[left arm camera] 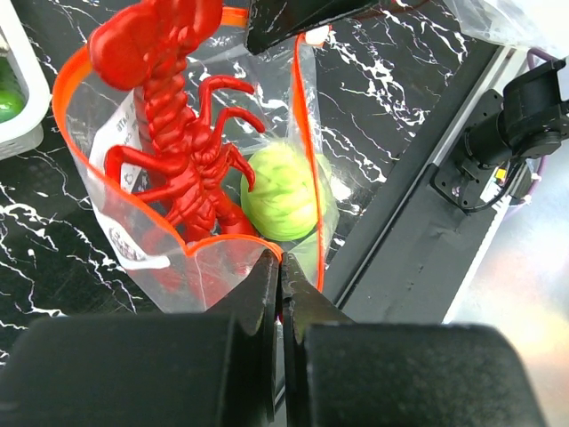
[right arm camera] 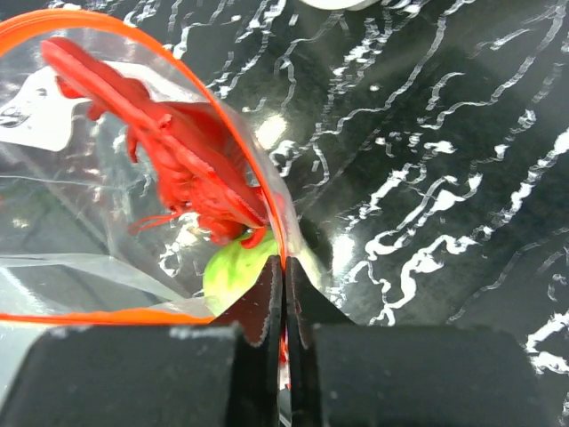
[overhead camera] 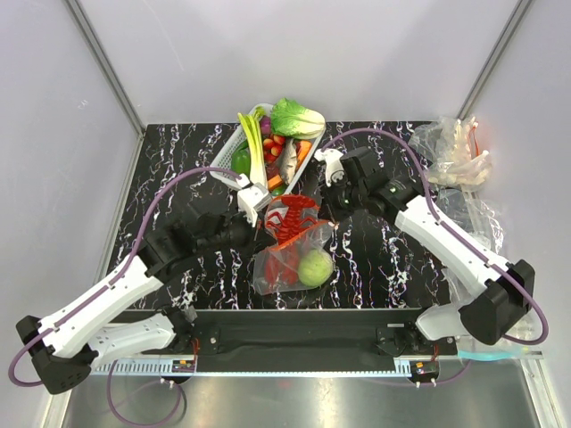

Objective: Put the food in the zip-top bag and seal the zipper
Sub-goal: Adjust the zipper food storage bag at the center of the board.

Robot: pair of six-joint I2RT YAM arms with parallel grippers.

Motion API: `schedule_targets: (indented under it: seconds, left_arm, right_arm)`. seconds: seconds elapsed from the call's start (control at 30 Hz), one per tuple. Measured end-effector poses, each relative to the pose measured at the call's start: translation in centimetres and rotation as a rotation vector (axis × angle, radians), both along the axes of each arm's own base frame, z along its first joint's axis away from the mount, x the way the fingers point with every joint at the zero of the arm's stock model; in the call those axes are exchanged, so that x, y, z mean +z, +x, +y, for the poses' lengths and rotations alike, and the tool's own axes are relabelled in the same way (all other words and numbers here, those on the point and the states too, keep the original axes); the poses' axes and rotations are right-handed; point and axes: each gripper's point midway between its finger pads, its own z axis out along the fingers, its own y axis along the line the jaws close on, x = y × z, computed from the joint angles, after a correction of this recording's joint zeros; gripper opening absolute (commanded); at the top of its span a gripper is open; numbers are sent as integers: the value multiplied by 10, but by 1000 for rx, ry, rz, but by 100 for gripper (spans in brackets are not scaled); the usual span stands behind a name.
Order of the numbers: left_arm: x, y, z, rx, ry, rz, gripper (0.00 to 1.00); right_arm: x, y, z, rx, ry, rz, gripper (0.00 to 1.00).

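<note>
The clear zip-top bag [overhead camera: 284, 267] lies mid-table with its mouth held wide. Its red-orange zipper [left arm camera: 69, 133] forms an open loop. The red lobster [overhead camera: 290, 223] lies through the mouth, body inside, one end sticking out past the rim. The pale green cabbage [overhead camera: 315, 267] sits deep in the bag. My left gripper [overhead camera: 265, 234] is shut on the zipper edge at the mouth's left side [left arm camera: 277, 260]. My right gripper [overhead camera: 323, 212] is shut on the opposite side of the zipper [right arm camera: 283, 264]. Lobster [right arm camera: 169, 151] and cabbage [right arm camera: 233, 267] show through the plastic.
A white basket [overhead camera: 223, 166] behind the bag holds a leek [overhead camera: 256, 147], bok choy [overhead camera: 297, 118] and other toy vegetables. A crumpled clear plastic heap [overhead camera: 451, 152] sits at the back right. The table's near edge rail [left arm camera: 400, 222] runs close to the bag's bottom.
</note>
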Motion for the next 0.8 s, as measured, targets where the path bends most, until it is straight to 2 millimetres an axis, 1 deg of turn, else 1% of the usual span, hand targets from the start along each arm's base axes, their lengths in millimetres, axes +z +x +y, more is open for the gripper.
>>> schedule_targets:
  seconds: [0.07,0.13,0.2,0.3,0.37,0.47,0.53,0.6,0.63,0.7,0.77,0.8]
  left_arm:
    - [0,2,1,13,5,-6,0]
    - [-2,7,3,37,15,-12,0]
    - [-3,13,2,65,25,-15,0]
    - [1,29,-7,107,38,-8,0]
    - [12,45,-20,130,34,-11,0]
    - [36,70,-45,153,2,-25,0]
    - [52,85,-62,160,-34,-41,0]
    - [62,100,-75,172,-72,-52,0]
    - [63,106,-80,177,-87,-56,0]
    - [57,118,-87,189,-103,-46,0]
    - [43,129,-91,197,-112,-32,0]
    - [32,133,-92,202,-109,-19,0]
  right_arm:
    - [0,2,-2,-23,-5,-3,0]
    - [6,5,-7,-71,-11,-30,0]
    - [17,6,-16,-124,-9,-65,0]
    - [38,3,-39,-236,-12,-123,0]
    - [52,1,-55,-306,-14,-162,0]
    - [71,-6,-75,-388,2,-213,0]
    - [83,-13,-85,-423,26,-238,0]
    - [90,-21,-91,-439,57,-254,0]
    - [90,-25,-94,-444,65,-252,0]
    - [80,-30,-96,-448,60,-232,0]
    - [58,-34,-96,-446,31,-191,0]
    - [45,-36,-94,-441,12,-167,0]
